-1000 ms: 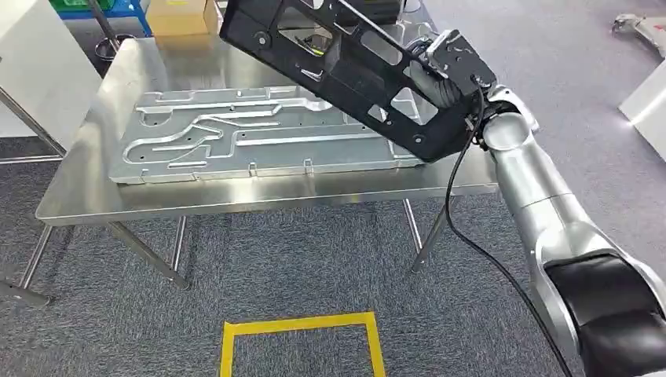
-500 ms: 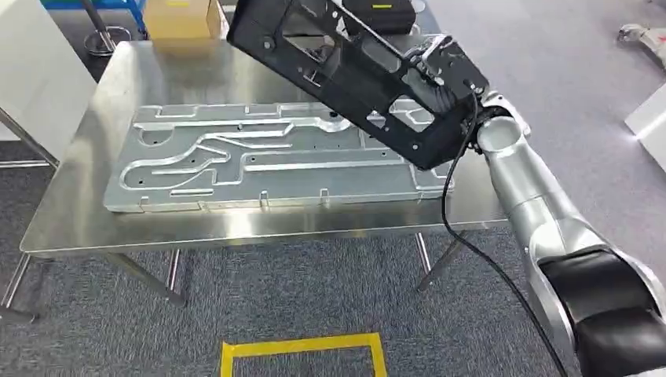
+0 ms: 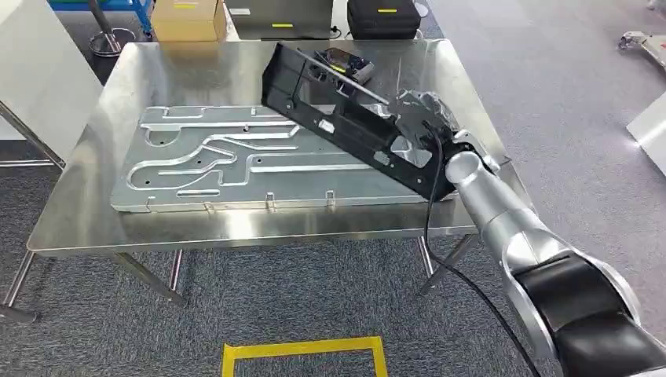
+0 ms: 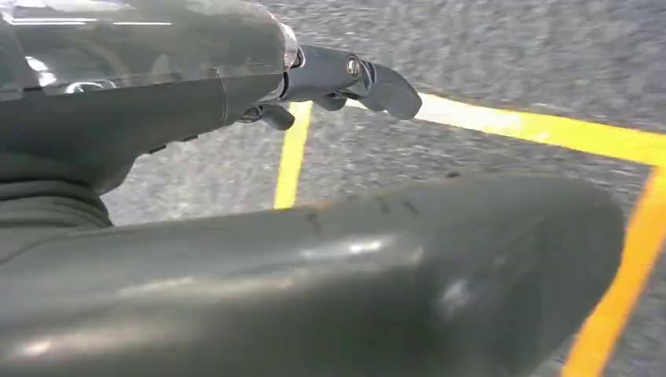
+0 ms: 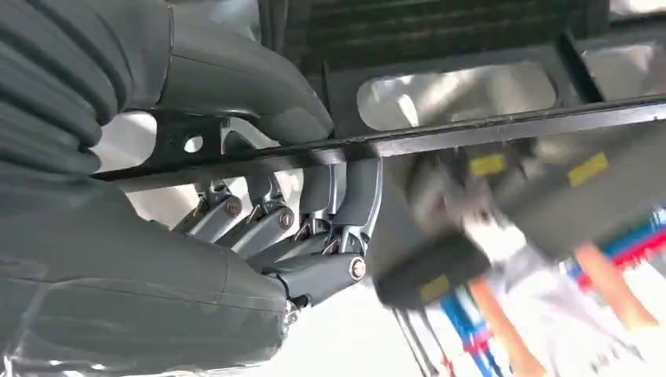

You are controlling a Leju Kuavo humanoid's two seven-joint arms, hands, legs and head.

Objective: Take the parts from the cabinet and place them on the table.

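Black frame part [image 3: 345,118] has dropped a lot over the last second: it was held high above the table [image 3: 236,228], now it's low and tilted, far end down near the tabletop, overlapping the big aluminium plate [image 3: 236,161]. Can't tell if it's touching yet. Right hand [image 3: 424,118] grips the part's near end, fingers [image 5: 314,204] wrapped round a bar. Left hand [image 4: 345,78] hangs over the floor, fingers extended, holding nothing. Looks like placement is nearly done; release should be next.
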